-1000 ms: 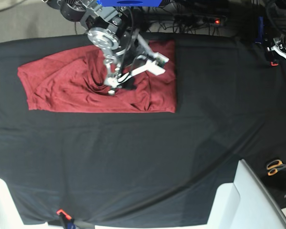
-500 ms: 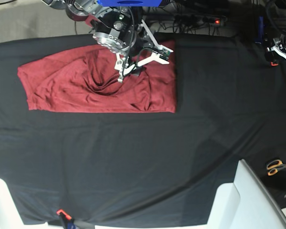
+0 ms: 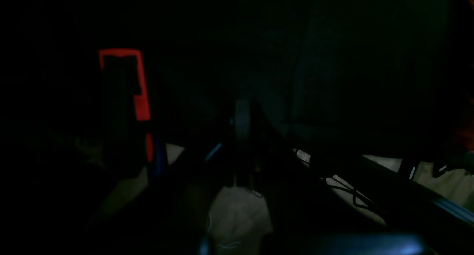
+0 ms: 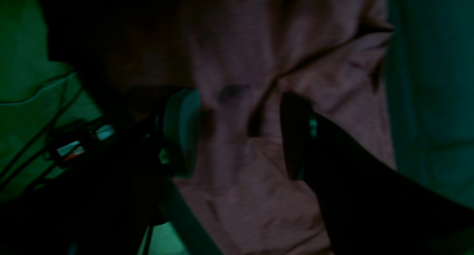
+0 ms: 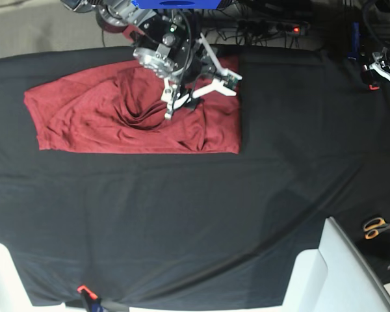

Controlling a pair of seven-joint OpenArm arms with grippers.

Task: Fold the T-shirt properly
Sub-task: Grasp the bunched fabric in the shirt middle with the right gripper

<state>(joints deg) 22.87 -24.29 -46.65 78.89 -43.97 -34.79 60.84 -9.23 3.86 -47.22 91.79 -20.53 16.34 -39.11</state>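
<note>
The maroon T-shirt (image 5: pixel 117 114) lies partly folded and wrinkled on the black cloth (image 5: pixel 195 208), at the back left. My right gripper (image 5: pixel 188 101) hovers open over the shirt's right half, near its back edge. The right wrist view shows its two fingers (image 4: pixel 181 133) spread apart above creased T-shirt fabric (image 4: pixel 237 181), with nothing between them. My left gripper (image 3: pixel 242 136) is parked off the table's back right corner. Its fingers look pressed together in the dark left wrist view. Only part of that arm (image 5: pixel 385 68) shows in the base view.
Orange-handled scissors (image 5: pixel 377 226) lie at the right edge. A white box (image 5: pixel 331 273) stands at the front right and another white object (image 5: pixel 0 273) at the front left. An orange clamp (image 5: pixel 83 289) grips the cloth's front edge. Cables and a power strip (image 5: pixel 279 26) run behind the table.
My right gripper has come a little lower over the shirt and shifted slightly to the right. The shirt lies as before. The left arm has not moved.
</note>
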